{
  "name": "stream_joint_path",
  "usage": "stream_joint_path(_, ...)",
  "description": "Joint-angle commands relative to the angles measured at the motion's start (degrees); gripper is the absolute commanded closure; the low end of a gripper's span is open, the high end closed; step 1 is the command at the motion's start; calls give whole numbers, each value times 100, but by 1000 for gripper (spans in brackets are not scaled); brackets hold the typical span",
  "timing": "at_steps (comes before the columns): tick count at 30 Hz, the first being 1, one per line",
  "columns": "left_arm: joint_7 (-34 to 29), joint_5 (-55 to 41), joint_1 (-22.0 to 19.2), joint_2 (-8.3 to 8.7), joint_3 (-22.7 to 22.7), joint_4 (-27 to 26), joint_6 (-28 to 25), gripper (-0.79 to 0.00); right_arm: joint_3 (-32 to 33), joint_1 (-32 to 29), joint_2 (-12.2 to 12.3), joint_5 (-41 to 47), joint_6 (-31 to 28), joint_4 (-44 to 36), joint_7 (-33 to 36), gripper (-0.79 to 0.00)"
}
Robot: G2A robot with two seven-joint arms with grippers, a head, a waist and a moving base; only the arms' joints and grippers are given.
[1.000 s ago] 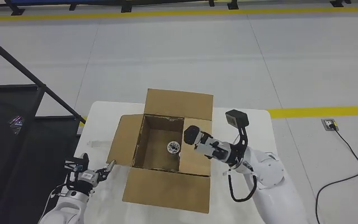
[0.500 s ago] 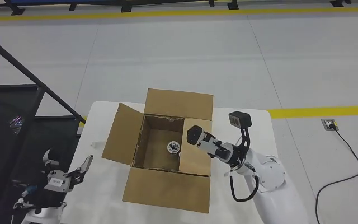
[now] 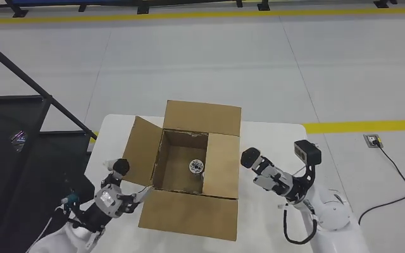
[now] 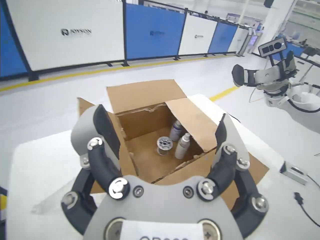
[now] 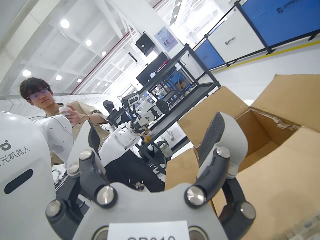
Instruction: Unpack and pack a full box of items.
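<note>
The box (image 3: 193,171) is sitting in the middle of the desk (image 3: 114,133) with its top open. Its 12 o'clock flap is lying back, the 6 o'clock flap is hanging outward, the 9 o'clock flap is standing half raised, and the 3 o'clock flap is drooping over part of the opening. A metal spool (image 4: 164,146) is resting on the box floor. A white spray bottle (image 4: 182,146) and a shorter can (image 4: 176,131) are standing just beside it, tucked under the drooping flap.

The left claw (image 4: 162,123) is hovering at about 8 o'clock from the box, fingers spread wide and holding nothing. The right claw (image 5: 152,126) is hanging at about 3 o'clock, just off the box, likewise spread and empty.

The likeliest trouble is coming from the flaps. A right claw descending from 3 o'clock is risking pressing that flap down onto the bottle and can, tipping both. A left claw crossing at 9 o'clock is risking snagging the raised flap and dragging the light box across the desk. Inside, the three items are crowding one corner, so wide fingers closing on one are likely nudging its neighbours over.
</note>
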Motion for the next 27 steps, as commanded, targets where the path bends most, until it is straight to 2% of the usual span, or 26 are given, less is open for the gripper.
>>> stream_joint_path(1, -663, -471, -426, 0, 423, 254, 86, -785, 60, -144, 13, 23, -23, -59, -71, -785)
stream_joint_path(16, -764, -597, -482, -1, 492, 306, 95, -785, 60, -144, 13, 23, -23, -59, -71, -785)
stream_joint_path(18, -703, -619, -562, -24, 607, 356, 490, -785, 60, -144, 13, 23, -23, -59, -71, -785)
stream_joint_path(22, -833, -991, -936, -112, 1272, 505, 1358, -785, 22, -129, 11, -55, 82, -145, -401, -785)
stream_joint_path(27, -1618, -1331, -1717, -221, 2148, 958, 2233, -785, -6, -37, 30, -148, 107, 84, -716, -785)
